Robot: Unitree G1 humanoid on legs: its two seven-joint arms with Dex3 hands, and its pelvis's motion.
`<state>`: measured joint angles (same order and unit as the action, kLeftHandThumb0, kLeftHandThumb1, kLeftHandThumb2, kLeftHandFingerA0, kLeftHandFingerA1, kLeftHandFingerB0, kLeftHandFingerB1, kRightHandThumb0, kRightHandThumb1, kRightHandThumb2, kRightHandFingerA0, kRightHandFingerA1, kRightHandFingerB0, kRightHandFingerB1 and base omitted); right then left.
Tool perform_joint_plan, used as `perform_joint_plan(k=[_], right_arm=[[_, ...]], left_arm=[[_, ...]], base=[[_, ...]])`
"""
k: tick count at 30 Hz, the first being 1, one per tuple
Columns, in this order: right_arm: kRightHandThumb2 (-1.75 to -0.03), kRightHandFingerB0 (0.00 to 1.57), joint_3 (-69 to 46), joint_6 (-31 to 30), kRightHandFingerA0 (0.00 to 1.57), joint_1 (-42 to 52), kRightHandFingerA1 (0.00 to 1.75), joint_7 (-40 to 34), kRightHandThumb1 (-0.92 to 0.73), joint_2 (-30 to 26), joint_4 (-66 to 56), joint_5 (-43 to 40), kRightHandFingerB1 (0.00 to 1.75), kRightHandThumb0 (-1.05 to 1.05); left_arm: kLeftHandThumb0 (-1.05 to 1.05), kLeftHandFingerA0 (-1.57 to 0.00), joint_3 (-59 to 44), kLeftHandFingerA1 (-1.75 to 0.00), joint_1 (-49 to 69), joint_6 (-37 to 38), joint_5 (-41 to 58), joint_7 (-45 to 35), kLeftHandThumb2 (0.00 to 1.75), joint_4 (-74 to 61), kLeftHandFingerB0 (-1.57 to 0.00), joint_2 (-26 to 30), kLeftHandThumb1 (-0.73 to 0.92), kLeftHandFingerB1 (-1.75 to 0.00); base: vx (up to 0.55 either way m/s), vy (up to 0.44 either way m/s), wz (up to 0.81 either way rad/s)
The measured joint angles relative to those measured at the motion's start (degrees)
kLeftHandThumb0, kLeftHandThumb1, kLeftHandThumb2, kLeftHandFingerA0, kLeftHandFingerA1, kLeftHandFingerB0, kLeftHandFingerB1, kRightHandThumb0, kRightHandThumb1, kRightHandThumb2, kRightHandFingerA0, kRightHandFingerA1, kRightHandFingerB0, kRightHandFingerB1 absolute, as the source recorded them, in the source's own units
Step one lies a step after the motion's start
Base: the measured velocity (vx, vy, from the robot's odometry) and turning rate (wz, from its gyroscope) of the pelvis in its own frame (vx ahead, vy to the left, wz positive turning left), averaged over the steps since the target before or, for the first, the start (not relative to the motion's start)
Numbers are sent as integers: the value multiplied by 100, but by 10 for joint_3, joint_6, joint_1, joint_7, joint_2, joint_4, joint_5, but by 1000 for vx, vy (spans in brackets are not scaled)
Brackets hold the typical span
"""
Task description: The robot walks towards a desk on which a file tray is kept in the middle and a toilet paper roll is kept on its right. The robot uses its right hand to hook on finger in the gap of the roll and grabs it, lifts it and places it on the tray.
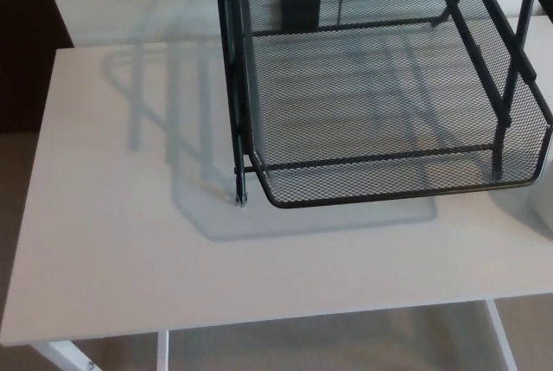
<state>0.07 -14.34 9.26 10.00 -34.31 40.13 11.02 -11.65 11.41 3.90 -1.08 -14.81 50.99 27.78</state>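
Neither the left hand nor the right hand was in shot, so there was no way to say if the fingers were spread or curled. Nearest thing was the front edge of the white table [130, 241], bare across its left half. Further back, one black mesh tray [389, 194] sat middle-to-right, its near rim curving toward the camera. The roll [537, 202] was only a pale rounded bit poking in at the picture's right edge, just beside the tray's near right corner. It was mostly cut off, so that's my guess, not a sure thing. I couldn't tell which way its hole pointed. It lay off to the right, so the right hand looked like the closer one. Count: one table, one tray, maybe one roll, zero hands.
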Motion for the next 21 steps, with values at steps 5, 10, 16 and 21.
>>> perform_joint_plan(k=[5, 10, 16, 21], right_arm=[[-90, 8, 0, 0, 32, 0, 57, 0, -55, 0, 0, 0, 40, -75], [-90, 8, 2, 0, 32, -1, 57, 0, -55, 0, 0, 1, 40, -75], [-90, 8, 6, 0, 32, -4, 57, 0, -55, 1, 4, 1, 40, -75], [-90, 8, 7, 0, 32, -7, 57, 0, -55, 2, 7, 1, 40, -75]], left_arm=[[-70, -30, 0, -70, 0, 0, 0, 0, 63, 2, -44, 0, 73, -62], [-70, -30, -1, -70, 1, 0, 0, 0, 63, 2, -44, 0, 73, -62], [-70, -30, -3, -70, 2, 0, 0, 0, 63, 1, -44, 1, 73, -62], [-70, -30, -3, -70, 1, 0, 0, 0, 63, 0, -44, 3, 73, -62]], base=[[0, 0, 0], [0, 0, 0], [0, 0, 0], [0, 0, 0]])
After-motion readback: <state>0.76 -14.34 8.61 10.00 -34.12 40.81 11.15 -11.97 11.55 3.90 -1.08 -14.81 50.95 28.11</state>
